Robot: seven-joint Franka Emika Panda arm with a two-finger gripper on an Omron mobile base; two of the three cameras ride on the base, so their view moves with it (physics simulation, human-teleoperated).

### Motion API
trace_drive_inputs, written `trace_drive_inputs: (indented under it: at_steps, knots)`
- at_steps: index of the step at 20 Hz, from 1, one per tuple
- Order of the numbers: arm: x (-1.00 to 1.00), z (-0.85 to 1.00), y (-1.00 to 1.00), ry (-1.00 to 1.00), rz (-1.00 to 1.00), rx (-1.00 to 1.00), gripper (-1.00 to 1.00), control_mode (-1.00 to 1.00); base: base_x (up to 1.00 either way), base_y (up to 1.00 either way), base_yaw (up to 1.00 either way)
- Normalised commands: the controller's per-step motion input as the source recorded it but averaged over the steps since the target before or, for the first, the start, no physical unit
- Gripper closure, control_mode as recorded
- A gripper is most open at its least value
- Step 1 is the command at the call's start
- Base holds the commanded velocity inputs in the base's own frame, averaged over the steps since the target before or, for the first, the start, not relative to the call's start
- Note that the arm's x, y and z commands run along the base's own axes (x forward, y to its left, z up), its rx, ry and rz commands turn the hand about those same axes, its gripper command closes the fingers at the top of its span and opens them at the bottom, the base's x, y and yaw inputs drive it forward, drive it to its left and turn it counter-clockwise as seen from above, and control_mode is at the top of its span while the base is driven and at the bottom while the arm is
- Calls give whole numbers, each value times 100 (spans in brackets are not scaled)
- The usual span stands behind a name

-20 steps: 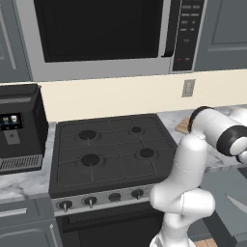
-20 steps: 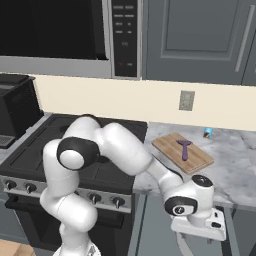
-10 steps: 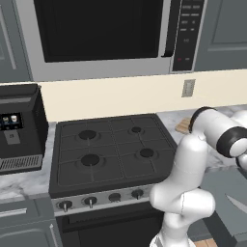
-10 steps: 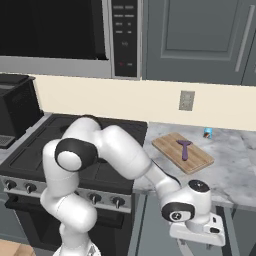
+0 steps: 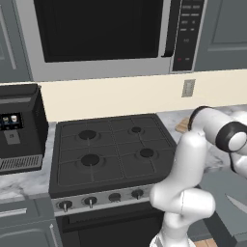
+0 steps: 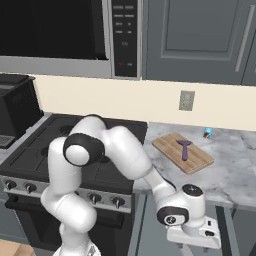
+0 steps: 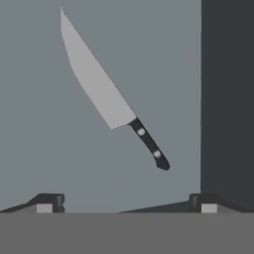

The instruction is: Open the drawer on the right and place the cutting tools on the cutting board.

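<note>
Jaws spread wide and empty, the gripper (image 7: 126, 203) hovers over a chef's knife (image 7: 106, 96) lying ahead between them, likely thin, stiff and slippery, best pinched across its riveted black handle (image 7: 150, 145).

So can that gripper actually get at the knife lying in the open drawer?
Probably yes. In the hand view the gripper hangs over the knife with its fingertips spread wide apart, and the knife lies alone on the drawer floor with nothing between them.
</note>
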Motion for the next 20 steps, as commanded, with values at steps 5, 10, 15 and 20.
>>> trace_drive_inputs:
  at_steps: [5,10,15,20]
  knots:
    - [0,-33,0,0,0,0,-100,-100,0,0,0]
    - [0,-29,-17,0,0,0,-100,-100,0,0,0]
    - [0,-15,-35,0,0,0,-100,-100,0,0,0]
    - [0,-15,-29,0,1,0,-100,-100,0,0,0]
